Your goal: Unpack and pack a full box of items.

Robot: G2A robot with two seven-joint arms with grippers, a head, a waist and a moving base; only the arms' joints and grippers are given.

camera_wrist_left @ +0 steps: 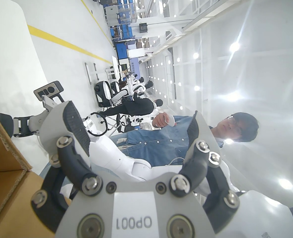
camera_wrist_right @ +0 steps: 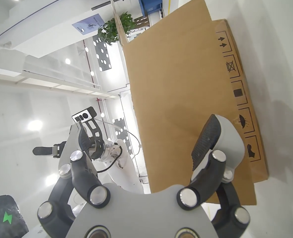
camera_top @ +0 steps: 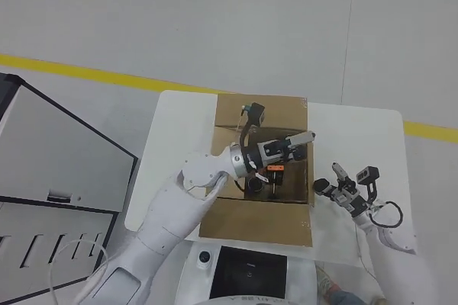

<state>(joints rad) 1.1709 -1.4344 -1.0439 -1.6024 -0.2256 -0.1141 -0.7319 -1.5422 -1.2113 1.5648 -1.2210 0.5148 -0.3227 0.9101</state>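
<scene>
The cardboard box (camera_top: pixel 253 217) sits open in the middle of the white worktop (camera_top: pixel 366 130). Its near flap lies flat toward the robot and its right flap (camera_wrist_right: pixel 176 87) stands upright. The left hand (camera_top: pixel 304 143) hangs over the open top, toward the far right part of the box. It is turned sideways, so it points right across the upright flap. Its fingers (camera_wrist_left: pixel 74 122) are spread wide with nothing between them.

The right hand (camera_top: pixel 330 177) is over the worktop just right of the box and faces the outer side of the upright flap. Its fingers (camera_wrist_right: pixel 208 134) are also spread wide and hold nothing. Whether the nearer fingertip touches the cardboard I cannot tell.

Inside the box, below the left arm, lie some dark shapes and a small orange item (camera_top: pixel 275 166). They are probably packed goods, but from above they are too small and too shadowed to make out.
</scene>
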